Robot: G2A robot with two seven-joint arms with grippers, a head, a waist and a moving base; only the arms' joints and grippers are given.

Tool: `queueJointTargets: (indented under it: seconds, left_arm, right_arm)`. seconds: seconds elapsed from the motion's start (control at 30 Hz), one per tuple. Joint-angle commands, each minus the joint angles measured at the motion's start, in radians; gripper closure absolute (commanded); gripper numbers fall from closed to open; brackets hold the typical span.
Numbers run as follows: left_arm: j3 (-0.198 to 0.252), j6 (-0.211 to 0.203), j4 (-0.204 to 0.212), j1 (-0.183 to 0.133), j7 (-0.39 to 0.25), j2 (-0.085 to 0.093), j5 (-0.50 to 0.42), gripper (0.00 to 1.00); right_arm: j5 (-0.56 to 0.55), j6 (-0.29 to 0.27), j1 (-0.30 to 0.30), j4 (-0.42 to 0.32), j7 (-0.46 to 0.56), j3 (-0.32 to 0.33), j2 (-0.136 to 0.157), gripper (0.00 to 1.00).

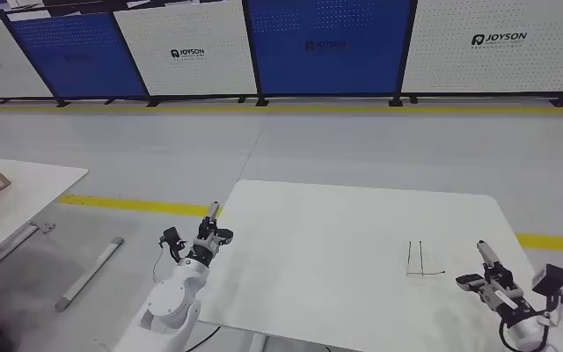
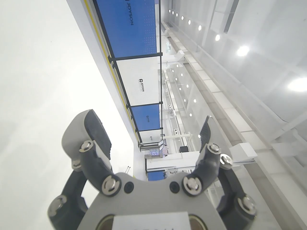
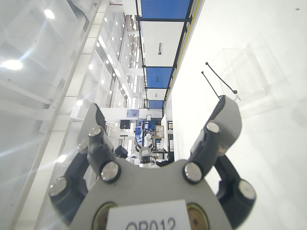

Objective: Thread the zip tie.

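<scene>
Broad white bench (image 1: 352, 264), plain and pale, under both arms.

Left arm (image 1: 180, 295) at the bench's near left edge, left jaws above that edge and pointing away from the robot. Released and spread wide in the left wrist view, dark ribbed pads (image 2: 99, 130) facing each other, nothing gripped between.

Right arm (image 1: 519, 317) at the near right corner, right jaws likewise pointing away across the bench. Released too, parted wide in the right wrist view, gripping nothing.

Two thin black zip ties (image 1: 410, 259) (image 3: 211, 84) flat on the bench, side by side and roughly parallel, small knobs at the far ends, tails toward the robot. Near the right jaws, on the side toward the bench's middle, apart from them and not between the fingers. From the right wrist, lying just beyond the tip of one finger (image 3: 227, 113), nearer tail passing behind that tip; touching it or not, cannot tell. Well apart from the left jaws, across most of the bench; from the left wrist, two tiny dark ends (image 2: 128, 168) far off past the pads.

Short dark strip (image 1: 428, 274) crosswise at the ties' near ends in the top view, too thin to make out.
</scene>
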Motion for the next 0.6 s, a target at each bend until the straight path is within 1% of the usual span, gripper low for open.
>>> queueJointTargets:
  seconds: [0.0, 0.03, 0.07, 0.13, 0.2, 0.27, 0.33, 0.4, 0.43, 0.5, 0.53, 0.57]
  left_arm:
    - [0.000, 0.000, 0.000, 0.000, 0.000, 0.000, 0.000, 0.00]
    - [0.000, 0.000, 0.000, 0.000, 0.000, 0.000, 0.000, 0.00]
    - [0.000, 0.000, 0.000, 0.000, 0.000, 0.000, 0.000, 0.00]
    - [0.000, 0.000, 0.000, 0.000, 0.000, 0.000, 0.000, 0.00]
    - [0.000, 0.000, 0.000, 0.000, 0.000, 0.000, 0.000, 0.00]
    - [0.000, 0.000, 0.000, 0.000, 0.000, 0.000, 0.000, 0.00]
    - [0.000, 0.000, 0.000, 0.000, 0.000, 0.000, 0.000, 0.00]
    - [0.000, 0.000, 0.000, 0.000, 0.000, 0.000, 0.000, 0.00]
    - [0.000, 0.000, 0.000, 0.000, 0.000, 0.000, 0.000, 0.00]
    - [0.000, 0.000, 0.000, 0.000, 0.000, 0.000, 0.000, 0.00]
    - [0.000, 0.000, 0.000, 0.000, 0.000, 0.000, 0.000, 0.00]
    - [0.000, 0.000, 0.000, 0.000, 0.000, 0.000, 0.000, 0.00]
  right_arm:
    - [0.000, 0.000, 0.000, 0.000, 0.000, 0.000, 0.000, 0.00]
    - [0.002, -0.005, 0.006, -0.008, 0.023, -0.002, 0.001, 0.00]
    - [0.004, -0.008, 0.016, -0.003, 0.067, 0.000, 0.004, 0.00]
    - [0.028, 0.012, 0.063, 0.049, 0.201, 0.019, 0.013, 0.00]
    - [0.004, 0.010, 0.101, 0.083, 0.262, 0.024, 0.020, 0.00]
    - [0.000, 0.018, 0.151, 0.127, 0.350, 0.019, 0.026, 0.00]
    - [-0.038, 0.020, 0.195, 0.161, 0.417, 0.002, 0.033, 0.00]
    - [-0.080, 0.021, 0.247, 0.204, 0.496, -0.034, 0.039, 0.00]
    - [-0.103, 0.013, 0.271, 0.224, 0.535, -0.051, 0.042, 0.00]
    - [-0.153, 0.012, 0.331, 0.288, 0.603, -0.096, 0.046, 0.00]
    - [-0.163, 0.008, 0.349, 0.306, 0.604, -0.103, 0.046, 0.00]
    - [-0.163, 0.008, 0.349, 0.306, 0.604, -0.103, 0.046, 0.00]
